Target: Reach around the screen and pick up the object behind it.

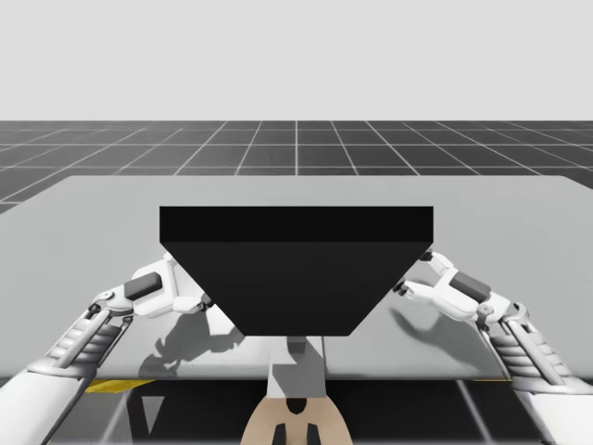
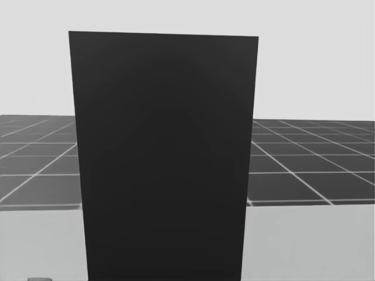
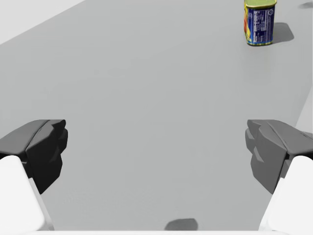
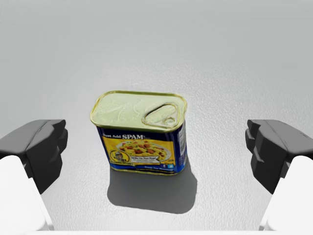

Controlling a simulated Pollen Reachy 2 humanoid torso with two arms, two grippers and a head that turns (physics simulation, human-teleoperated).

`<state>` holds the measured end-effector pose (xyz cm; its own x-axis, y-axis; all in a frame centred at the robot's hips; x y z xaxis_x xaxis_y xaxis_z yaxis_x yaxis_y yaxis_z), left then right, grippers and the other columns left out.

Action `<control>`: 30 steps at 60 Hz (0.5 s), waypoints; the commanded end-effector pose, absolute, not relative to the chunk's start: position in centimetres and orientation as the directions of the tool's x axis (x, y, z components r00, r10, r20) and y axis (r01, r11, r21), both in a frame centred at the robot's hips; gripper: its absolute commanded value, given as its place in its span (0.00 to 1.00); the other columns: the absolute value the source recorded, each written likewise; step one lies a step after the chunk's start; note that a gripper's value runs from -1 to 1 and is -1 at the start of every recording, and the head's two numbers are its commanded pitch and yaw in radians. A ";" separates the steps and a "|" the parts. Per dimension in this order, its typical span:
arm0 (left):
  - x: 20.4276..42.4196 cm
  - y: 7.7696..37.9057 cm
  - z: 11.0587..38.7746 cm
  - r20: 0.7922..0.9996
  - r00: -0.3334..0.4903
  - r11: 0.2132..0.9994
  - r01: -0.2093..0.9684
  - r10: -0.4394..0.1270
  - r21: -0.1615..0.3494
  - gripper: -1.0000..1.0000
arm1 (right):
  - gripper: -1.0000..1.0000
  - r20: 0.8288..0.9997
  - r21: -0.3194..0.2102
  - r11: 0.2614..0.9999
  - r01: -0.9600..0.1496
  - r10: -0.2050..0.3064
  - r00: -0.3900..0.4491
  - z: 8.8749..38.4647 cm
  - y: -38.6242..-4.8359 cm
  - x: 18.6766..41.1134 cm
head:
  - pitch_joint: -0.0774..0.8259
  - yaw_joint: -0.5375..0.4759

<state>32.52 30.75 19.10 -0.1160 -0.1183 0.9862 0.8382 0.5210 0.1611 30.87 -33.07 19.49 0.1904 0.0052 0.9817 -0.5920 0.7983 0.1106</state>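
Both spread wide: left tool (image 3: 156, 144) holds nothing; right tool (image 4: 156, 144) has the blue rectangular can (image 4: 139, 134) ahead of its fingers (image 4: 41, 147), untouched.

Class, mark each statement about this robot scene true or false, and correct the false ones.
1. A black screen stands on the table. True.
2. The right gripper is shut on the blue rectangular can. False: its fingers are open, and the can stands ahead of them, untouched.
3. The can lies on its side. False: it stands upright, pull-tab lid on top.
4. The left gripper is open. True.
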 end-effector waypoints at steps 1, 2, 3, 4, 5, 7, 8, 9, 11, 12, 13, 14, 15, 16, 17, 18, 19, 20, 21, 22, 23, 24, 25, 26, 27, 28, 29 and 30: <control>32.5 30.7 19.0 0.985 -0.120 0.519 0.838 -0.124 0.168 0.00 | 0.00 0.987 0.101 0.770 -0.630 0.005 0.164 18.5 -31.4 33.6 | 0.15 0.46; 32.5 30.7 19.0 0.985 -0.121 0.518 0.838 -0.125 0.168 0.00 | 0.00 0.986 0.103 0.765 -0.636 0.007 0.167 18.3 -31.0 33.8 | 0.16 0.46; 32.5 30.7 19.0 0.985 -0.121 0.518 0.839 -0.125 0.169 0.00 | 0.00 0.986 0.099 0.762 -0.640 0.011 0.166 18.3 -30.9 34.0 | 0.16 0.46; 32.5 30.7 19.0 0.985 -0.122 0.518 0.839 -0.126 0.170 0.00 | 0.00 0.988 0.081 0.763 -0.642 0.023 0.152 18.1 -30.5 34.2 | 0.16 0.46; 32.5 30.7 19.0 0.984 -0.123 0.518 0.838 -0.128 0.172 0.00 | 0.00 0.988 0.080 0.757 -0.649 0.025 0.151 17.9 -30.1 34.5 | 0.16 0.46; 32.5 30.7 19.0 0.984 -0.124 0.517 0.838 -0.129 0.173 0.00 | 0.00 0.988 0.085 0.747 -0.659 0.024 0.155 17.7 -29.6 34.8 | 0.16 0.46; 32.5 30.7 19.0 0.984 -0.125 0.516 0.839 -0.130 0.174 0.00 | 0.00 0.987 0.086 0.744 -0.663 0.027 0.157 17.6 -29.5 34.8 | 0.16 0.46; 32.5 30.7 19.0 0.984 -0.125 0.516 0.839 -0.130 0.175 0.00 | 0.00 0.988 0.078 0.741 -0.667 0.033 0.153 17.4 -29.1 35.1 | 0.16 0.46; 32.5 30.7 19.0 0.983 -0.126 0.515 0.839 -0.132 0.177 0.00 | 0.00 0.988 0.070 0.742 -0.667 0.040 0.148 17.2 -28.8 35.3 | 0.16 0.46; 32.4 30.7 19.0 0.983 -0.128 0.514 0.839 -0.133 0.178 0.00 | 0.00 0.987 0.070 0.736 -0.673 0.046 0.153 17.0 -28.6 35.4 | 0.16 0.46; 32.4 30.7 19.0 0.983 -0.128 0.513 0.840 -0.133 0.179 0.00 | 0.00 0.987 0.063 0.734 -0.676 0.053 0.150 16.9 -28.3 35.6 | 0.17 0.46; 32.4 30.7 19.0 0.983 -0.128 0.512 0.840 -0.133 0.179 0.00 | 0.00 0.987 0.065 0.735 -0.675 0.052 0.151 16.8 -28.2 35.7 | 0.17 0.46; 32.4 30.7 19.0 0.983 -0.129 0.511 0.840 -0.134 0.180 0.00 | 0.00 0.987 0.064 0.735 -0.675 0.052 0.151 16.7 -28.1 35.8 | 0.17 0.46; 32.4 30.7 19.0 0.982 -0.130 0.511 0.840 -0.136 0.182 0.00 | 0.00 0.986 0.070 0.730 -0.680 0.053 0.159 16.5 -27.8 36.0 | 0.17 0.46; 32.4 30.7 19.0 0.982 -0.130 0.510 0.840 -0.136 0.182 0.00 | 0.00 0.986 0.069 0.728 -0.682 0.054 0.158 16.4 -27.7 36.1 | 0.17 0.46; 32.4 30.7 19.0 0.982 -0.130 0.510 0.841 -0.136 0.183 0.00 | 0.00 0.986 0.068 0.729 -0.681 0.055 0.156 16.3 -27.7 36.2 | 0.17 0.46; 32.4 30.7 19.0 0.982 -0.131 0.510 0.841 -0.136 0.183 0.00 | 0.00 0.987 0.062 0.736 -0.674 0.055 0.150 16.2 -27.6 36.3 | 0.17 0.46; 32.3 30.6 18.9 0.982 -0.132 0.508 0.841 -0.139 0.185 0.00 | 0.00 0.987 0.063 0.737 -0.673 0.056 0.153 15.9 -27.5 36.5 | 0.18 0.46; 32.3 30.6 18.9 0.981 -0.133 0.508 0.841 -0.140 0.186 0.00 | 0.00 0.986 0.065 0.734 -0.676 0.056 0.156 15.8 -27.5 36.7 | 0.18 0.46; 32.3 30.6 18.9 0.981 -0.133 0.508 0.841 -0.141 0.187 0.00 | 0.00 0.986 0.066 0.735 -0.675 0.057 0.158 15.7 -27.4 36.7 | 0.18 0.46; 32.3 30.6 18.9 0.981 -0.134 0.507 0.841 -0.142 0.189 0.00 | 0.00 0.986 0.071 0.738 -0.671 0.051 0.160 15.4 -27.4 37.0 | 0.18 0.46; 32.3 30.6 18.9 0.981 -0.134 0.506 0.841 -0.143 0.189 0.00 | 0.00 0.986 0.071 0.739 -0.670 0.050 0.160 15.3 -27.4 37.1 | 0.18 0.46; 32.2 30.6 18.9 0.980 -0.135 0.506 0.841 -0.144 0.190 0.00 | 0.00 0.986 0.068 0.744 -0.665 0.051 0.158 15.2 -27.4 37.1 | 0.18 0.46; 32.2 30.6 18.9 0.980 -0.136 0.506 0.841 -0.145 0.191 0.00 | 0.00 0.986 0.072 0.744 -0.665 0.050 0.162 14.9 -27.4 37.2 | 0.18 0.46; 32.2 30.5 18.9 0.980 -0.136 0.505 0.841 -0.145 0.192 0.00 | 0.00 0.986 0.070 0.746 -0.662 0.051 0.162 14.7 -27.4 37.4 | 0.18 0.46; 32.2 30.5 18.9 0.980 -0.136 0.505 0.842 -0.145 0.192 0.00 | 0.00 0.985 0.067 0.749 -0.659 0.054 0.161 14.6 -27.4 37.4 | 0.18 0.46; 32.2 30.5 18.9 0.980 -0.137 0.504 0.842 -0.145 0.192 0.00 | 0.00 0.985 0.068 0.750 -0.658 0.055 0.164 14.5 -27.4 37.5 | 0.18 0.46; 32.2 30.5 18.9 0.980 -0.137 0.503 0.843 -0.146 0.193 0.00 | 0.00 0.987 0.034 0.764 -0.645 0.077 0.144 14.2 -27.4 37.6 | 0.19 0.46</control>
<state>32.30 30.59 18.92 -0.1328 -0.1403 0.9812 0.8409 0.5080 0.1865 36.60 -27.72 15.71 0.1531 0.0499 0.9869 -0.6636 0.7452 0.0653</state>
